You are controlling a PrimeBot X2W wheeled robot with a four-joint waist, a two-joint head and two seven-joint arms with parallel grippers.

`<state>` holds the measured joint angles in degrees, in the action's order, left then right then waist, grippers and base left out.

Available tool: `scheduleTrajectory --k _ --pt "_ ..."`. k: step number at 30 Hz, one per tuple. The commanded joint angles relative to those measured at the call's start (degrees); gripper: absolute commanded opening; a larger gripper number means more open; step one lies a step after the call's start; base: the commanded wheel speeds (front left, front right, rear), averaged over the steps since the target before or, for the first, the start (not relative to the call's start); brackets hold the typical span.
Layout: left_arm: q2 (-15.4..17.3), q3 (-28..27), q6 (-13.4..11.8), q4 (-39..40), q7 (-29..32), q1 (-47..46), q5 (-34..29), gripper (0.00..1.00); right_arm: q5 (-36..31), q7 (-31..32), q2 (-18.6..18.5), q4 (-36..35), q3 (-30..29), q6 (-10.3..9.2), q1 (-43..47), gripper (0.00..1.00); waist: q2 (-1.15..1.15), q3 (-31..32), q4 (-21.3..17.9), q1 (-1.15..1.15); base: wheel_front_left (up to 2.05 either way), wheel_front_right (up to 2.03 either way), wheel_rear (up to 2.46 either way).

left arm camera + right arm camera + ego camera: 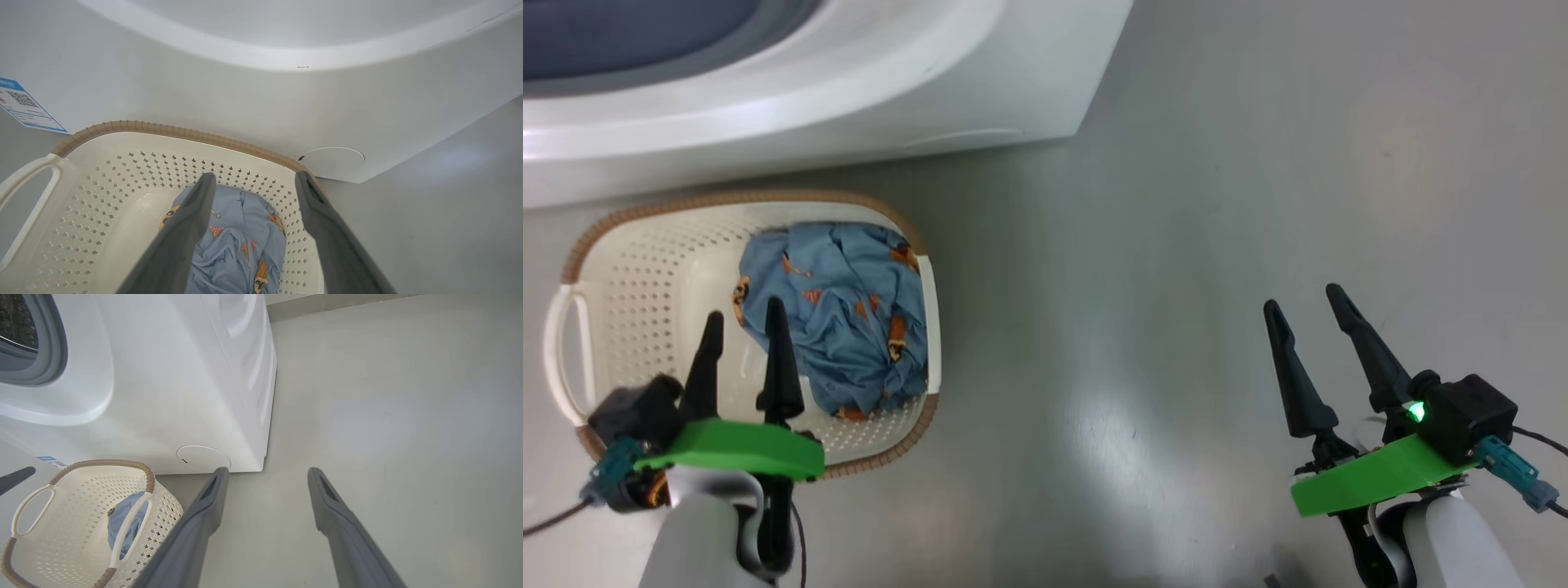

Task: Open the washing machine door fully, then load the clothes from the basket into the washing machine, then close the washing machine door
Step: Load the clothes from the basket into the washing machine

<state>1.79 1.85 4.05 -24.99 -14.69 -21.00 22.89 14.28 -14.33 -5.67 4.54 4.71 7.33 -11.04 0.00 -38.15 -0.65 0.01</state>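
Left fingers [778, 359] wide above basket [637, 269], inside rim; right fingers [1294, 376] wide, open floor [1135, 286]

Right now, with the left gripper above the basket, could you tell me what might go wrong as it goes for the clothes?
1. The clothes lie bunched against one basket wall, so the open left gripper may snag the perforated plastic rather than cloth.
2. A pinch on one fold could let the rest trail and drop on the floor before reaching the washing machine.

Soft crumpled cloth clothes [837, 322] in perforated plastic basket [637, 278]; glossy white washing machine [866, 90].
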Motion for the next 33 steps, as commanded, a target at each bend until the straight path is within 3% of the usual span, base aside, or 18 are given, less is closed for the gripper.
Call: scheduleTrajectory --k 1,15,21,33 --pt "1.09 -2.03 0.87 -1.01 -0.30 -1.14 -0.30 1.00 0.42 -0.65 -0.15 -1.65 1.25 0.16 -0.12 1.00 0.00 -4.07 0.08 -0.01 0.00 0.00 0.00" --pt "2.32 -3.55 3.22 -14.32 -0.30 -13.24 -4.82 1.00 1.26 -0.66 0.51 -4.30 1.00 0.16 -1.78 1.00 0.00 -12.38 -0.82 -0.01 0.00 0.00 0.00" --pt "4.24 -2.48 3.40 -22.35 -0.30 -19.61 -3.77 1.00 1.47 -0.66 1.00 -5.85 1.44 0.16 -2.65 1.00 0.00 -16.20 -1.73 -0.01 0.00 0.00 0.00" --pt "7.09 1.00 3.43 -35.13 2.39 -29.08 4.25 1.00 1.83 -0.66 1.67 -6.60 1.78 0.16 -3.11 1.00 0.00 -20.41 -2.99 -0.01 0.00 0.00 0.00"
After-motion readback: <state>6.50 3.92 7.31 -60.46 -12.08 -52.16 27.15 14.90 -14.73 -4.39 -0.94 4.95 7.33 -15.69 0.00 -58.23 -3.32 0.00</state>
